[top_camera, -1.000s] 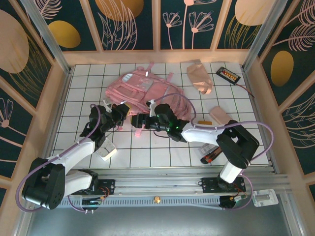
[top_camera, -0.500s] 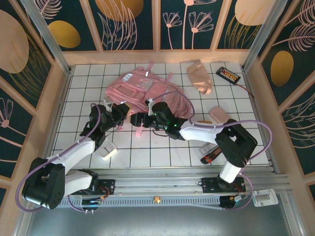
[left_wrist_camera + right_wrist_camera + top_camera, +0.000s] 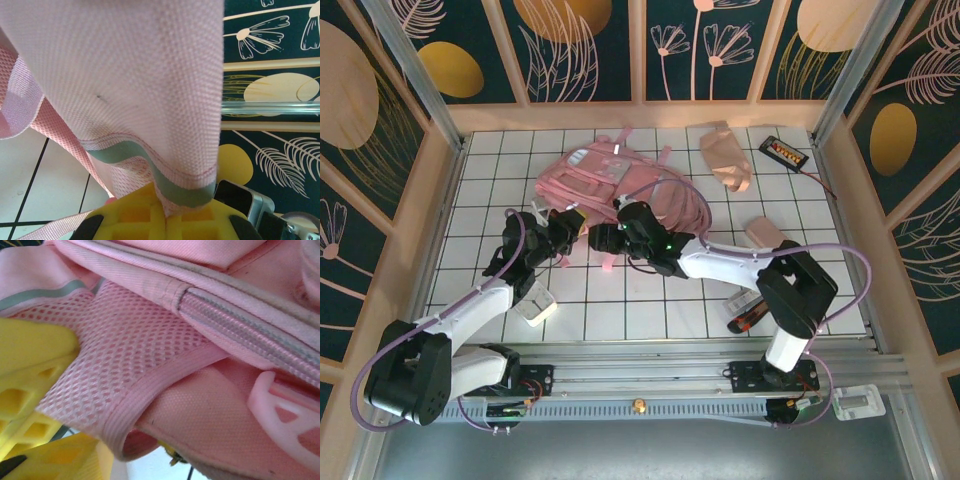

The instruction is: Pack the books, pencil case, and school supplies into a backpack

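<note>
The pink backpack [image 3: 620, 180] lies at the back middle of the tiled table. My left gripper [image 3: 575, 222] is at its near-left edge. In the left wrist view this gripper [image 3: 167, 215] is shut on backpack fabric [image 3: 125, 75] with a grey-green strip. My right gripper [image 3: 602, 238] is close beside it. In the right wrist view its yellow fingers [image 3: 65, 460] stand apart, with a pink mesh strap [image 3: 125, 350] and a fold of the backpack between them. A floppy rose-beige pencil case [image 3: 725, 155] lies at the back right. The books are out of view.
A black device with orange buttons [image 3: 785, 152] and its cable lie at the back right corner. A small beige-pink oblong item [image 3: 767, 235] rests right of the backpack. Dark and red pens [image 3: 745, 315] lie under the right arm. A white block [image 3: 535, 305] sits by the left arm.
My right gripper has moved slightly back, up to the backpack edge beside the left gripper, and its fingers have narrowed. The left arm has not moved.
</note>
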### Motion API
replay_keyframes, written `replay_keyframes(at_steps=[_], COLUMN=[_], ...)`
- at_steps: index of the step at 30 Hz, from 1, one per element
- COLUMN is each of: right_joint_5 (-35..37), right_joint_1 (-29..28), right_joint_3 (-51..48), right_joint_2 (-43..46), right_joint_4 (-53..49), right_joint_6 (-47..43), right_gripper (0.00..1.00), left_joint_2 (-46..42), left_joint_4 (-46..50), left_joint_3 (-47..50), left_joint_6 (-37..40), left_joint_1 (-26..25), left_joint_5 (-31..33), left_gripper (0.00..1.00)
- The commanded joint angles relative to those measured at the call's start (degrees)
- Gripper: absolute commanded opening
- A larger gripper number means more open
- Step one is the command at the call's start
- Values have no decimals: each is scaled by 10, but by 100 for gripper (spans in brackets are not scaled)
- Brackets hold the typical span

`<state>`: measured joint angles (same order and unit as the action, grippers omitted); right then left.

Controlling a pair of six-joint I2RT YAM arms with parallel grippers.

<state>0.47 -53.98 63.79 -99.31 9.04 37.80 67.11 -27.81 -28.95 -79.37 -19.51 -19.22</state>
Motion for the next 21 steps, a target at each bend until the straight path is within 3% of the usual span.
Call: replay_keyframes(at_steps=[1, 9, 21], right_joint_5=[114, 183, 187], right_joint_1=[12, -1, 0], right_joint_3=[27, 52, 47], right_joint_2=[-29, -24, -25], right_joint_4=[-100, -156, -152], right_joint_6=[-14, -25, -24], right_gripper=[52, 51, 15], left_joint_2=[-31, -28, -34], left_joint_4=[-40, -42, -39], left_joint_3=[-35, -35, -31], left_joint_6=[-17, -16, -14], left_joint_1=[0, 0, 0], left_joint_5=[-21, -23, -19], left_gripper=[0, 0, 0])
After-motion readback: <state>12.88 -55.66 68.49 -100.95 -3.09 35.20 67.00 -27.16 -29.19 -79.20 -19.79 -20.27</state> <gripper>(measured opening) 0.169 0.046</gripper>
